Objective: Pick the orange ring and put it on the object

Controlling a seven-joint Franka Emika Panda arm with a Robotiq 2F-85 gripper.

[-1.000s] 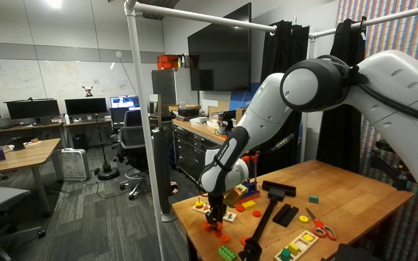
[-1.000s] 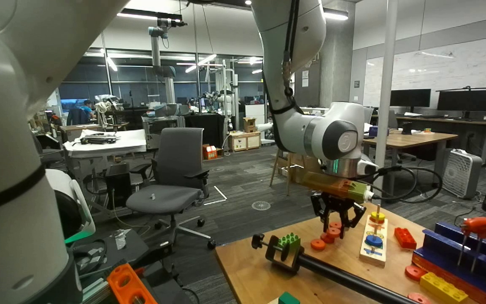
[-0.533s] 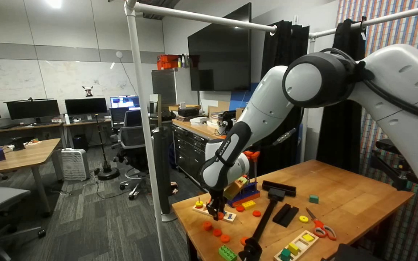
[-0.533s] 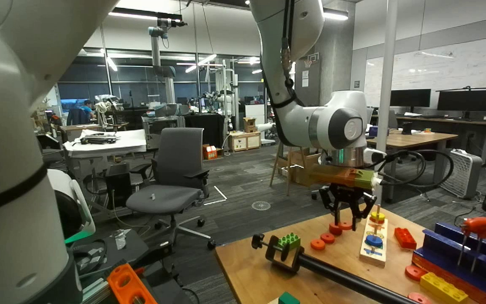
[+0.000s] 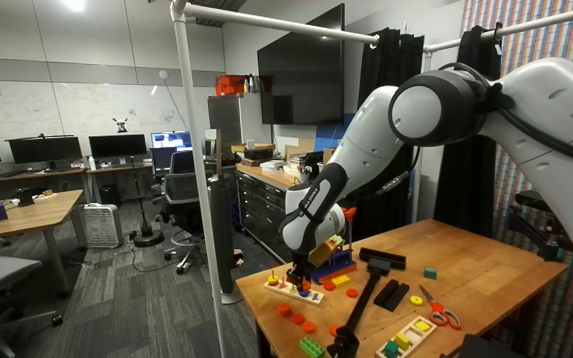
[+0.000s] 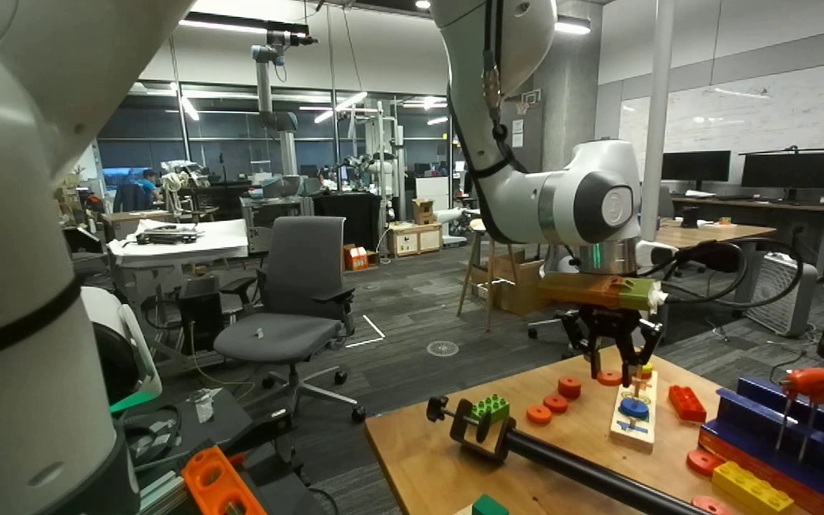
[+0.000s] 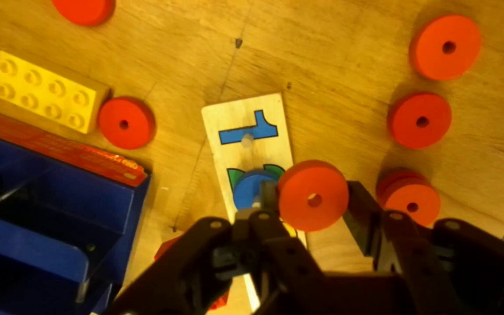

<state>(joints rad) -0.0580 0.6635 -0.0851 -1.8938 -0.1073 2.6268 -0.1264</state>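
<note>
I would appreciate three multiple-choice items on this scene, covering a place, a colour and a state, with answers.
1. Where is the yellow studded brick?
A) under scissors
B) on a chair
C) beside a loose orange disc

2. Which disc colour sits nearest the numeral 1 on the wooden board?
A) blue
B) yellow
C) white

3. How is the gripper?
A) open, empty
B) shut on an orange ring
C) shut, empty

1 C: the wrist view shows them side by side.
2 A: the blue disc sits next to that numeral.
3 B: the fingers meet the ring on both sides.
</note>
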